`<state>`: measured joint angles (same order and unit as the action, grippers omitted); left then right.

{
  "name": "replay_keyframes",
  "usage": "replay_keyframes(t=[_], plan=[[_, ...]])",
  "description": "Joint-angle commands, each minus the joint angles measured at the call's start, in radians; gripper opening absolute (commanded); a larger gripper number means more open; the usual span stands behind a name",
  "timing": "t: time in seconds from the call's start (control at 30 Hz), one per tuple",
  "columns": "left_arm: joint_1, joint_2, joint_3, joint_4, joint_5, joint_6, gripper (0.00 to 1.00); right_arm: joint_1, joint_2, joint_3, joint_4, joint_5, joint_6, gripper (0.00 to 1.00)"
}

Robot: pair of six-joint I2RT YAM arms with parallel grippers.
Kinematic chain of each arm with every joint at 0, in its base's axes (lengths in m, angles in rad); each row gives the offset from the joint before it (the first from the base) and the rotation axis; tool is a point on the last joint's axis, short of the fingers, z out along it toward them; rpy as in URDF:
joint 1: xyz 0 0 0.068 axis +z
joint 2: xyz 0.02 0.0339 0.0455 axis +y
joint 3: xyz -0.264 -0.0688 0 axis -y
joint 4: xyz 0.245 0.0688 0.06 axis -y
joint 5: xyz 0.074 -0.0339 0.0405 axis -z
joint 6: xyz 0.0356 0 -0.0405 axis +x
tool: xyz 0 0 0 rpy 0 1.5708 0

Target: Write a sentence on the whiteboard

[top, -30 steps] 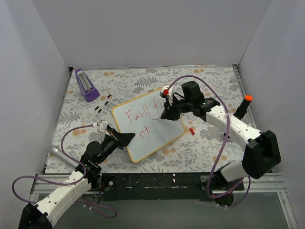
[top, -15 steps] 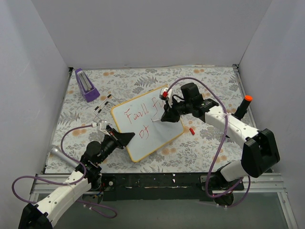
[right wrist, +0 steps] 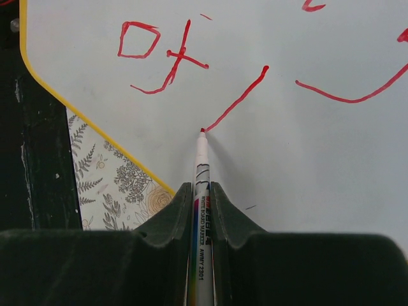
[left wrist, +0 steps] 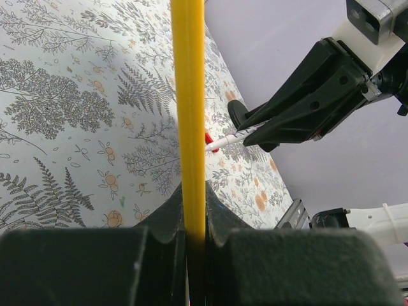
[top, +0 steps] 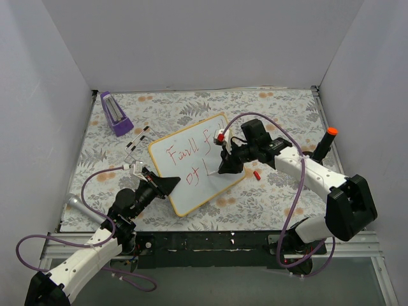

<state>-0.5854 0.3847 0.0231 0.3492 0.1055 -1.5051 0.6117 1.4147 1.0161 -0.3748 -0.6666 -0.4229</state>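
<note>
The whiteboard [top: 191, 185], white with a yellow frame, lies tilted on the floral table. My left gripper [top: 167, 185] is shut on its near left edge; in the left wrist view the yellow frame [left wrist: 189, 95] runs up from between the jaws of that gripper [left wrist: 189, 191]. The sentence [top: 182, 155] is red handwriting in two lines. My right gripper [top: 224, 167] is shut on a white marker [right wrist: 202, 191]. The marker's red tip [right wrist: 203, 131] touches the whiteboard [right wrist: 306, 159] at the end of a slanted stroke, to the right of the lower line's word [right wrist: 159, 54].
A purple block [top: 115, 113] stands at the back left, with black-and-white strips [top: 137, 137] near it. A small red cap [top: 256, 174] lies just off the board's right edge. A black post with a red top [top: 325, 141] stands at the right wall.
My right gripper has moved the marker down in the lower line and drawn a slanted stroke there. The left gripper has kept its hold on the board.
</note>
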Motion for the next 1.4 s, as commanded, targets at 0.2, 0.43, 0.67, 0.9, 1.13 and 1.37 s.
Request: replay_keyframes(t=[0.2, 0.43, 0.67, 0.9, 1.13, 1.37], plan=[[-0.004, -0.024, -0.012, 0.192, 0.017, -0.012, 0.00, 0.002, -0.022, 0.067, 0.043, 0.033, 0.024, 0.01], [-0.002, -0.030, -0.017, 0.188, 0.014, -0.012, 0.00, -0.006, 0.004, 0.093, 0.048, 0.050, 0.042, 0.01], [-0.004, -0.032, -0.012, 0.183, 0.016, -0.009, 0.00, -0.024, 0.023, 0.098, 0.059, 0.078, 0.061, 0.01], [-0.002, -0.038, -0.011, 0.180, 0.016, -0.009, 0.00, -0.063, 0.015, 0.095, 0.062, 0.071, 0.070, 0.01], [-0.002, -0.018, -0.009, 0.195, 0.019, -0.007, 0.00, -0.061, 0.024, 0.087, -0.013, 0.004, 0.010, 0.01], [-0.002, -0.001, -0.011, 0.211, 0.019, -0.007, 0.00, -0.050, 0.007, 0.041, -0.044, -0.010, -0.033, 0.01]])
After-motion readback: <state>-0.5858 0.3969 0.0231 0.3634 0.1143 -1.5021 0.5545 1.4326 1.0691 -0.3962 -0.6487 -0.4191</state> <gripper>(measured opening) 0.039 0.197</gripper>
